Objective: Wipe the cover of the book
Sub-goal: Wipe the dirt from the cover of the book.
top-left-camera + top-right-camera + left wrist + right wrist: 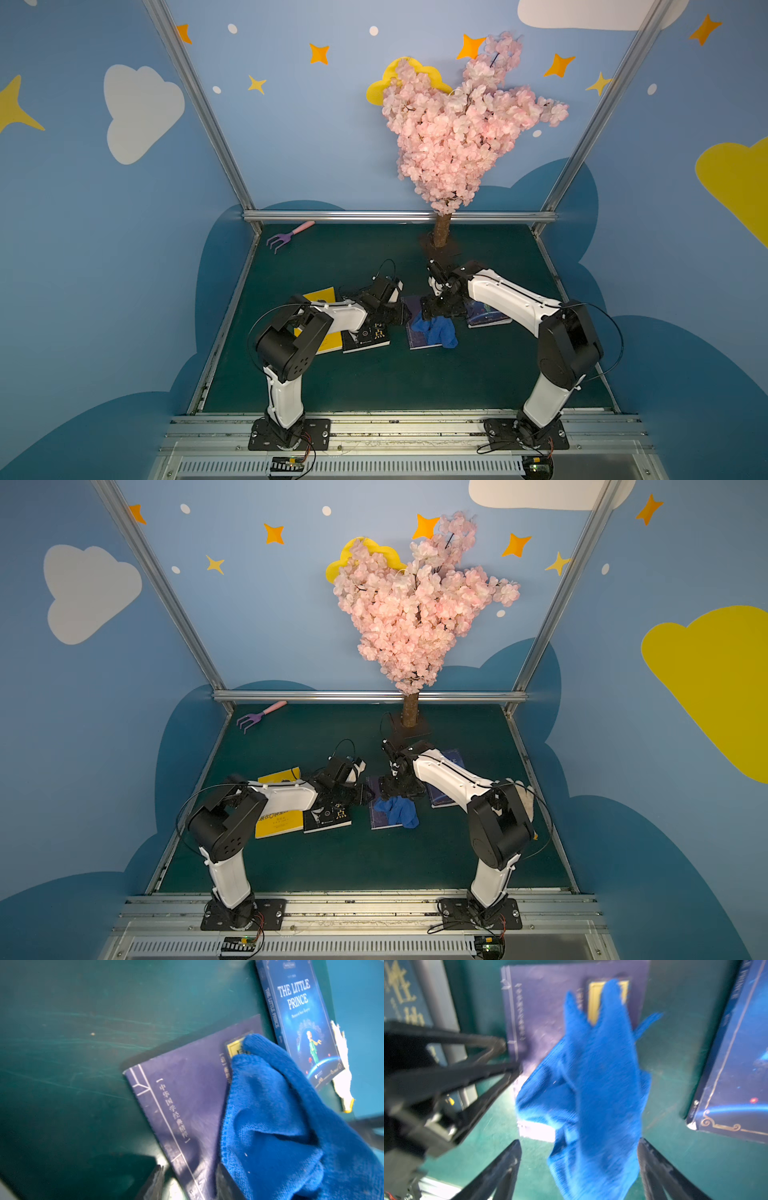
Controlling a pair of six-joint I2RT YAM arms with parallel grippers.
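Blue cloth (591, 1084) loose on book (182, 1095) | right gripper (579, 1141) wide, left gripper (190, 1167) narrow, hold unclear | wiping step, I'd pinch cloth next.

On the purple book (546, 1001), the blue cloth (602, 1084) hides most of the gold label (593, 1001); beside that book, The Little Prince (737, 1064) runs off-frame, its title legible.

Nubbly blue terry cloth (280, 1126) lies on the thin purple book (182, 1105), its paper cover matt and scuffed, beside a glossy blue paperback (301, 1012) (gilt print catching light), on the dull, scratched green tabletop (62, 1043).
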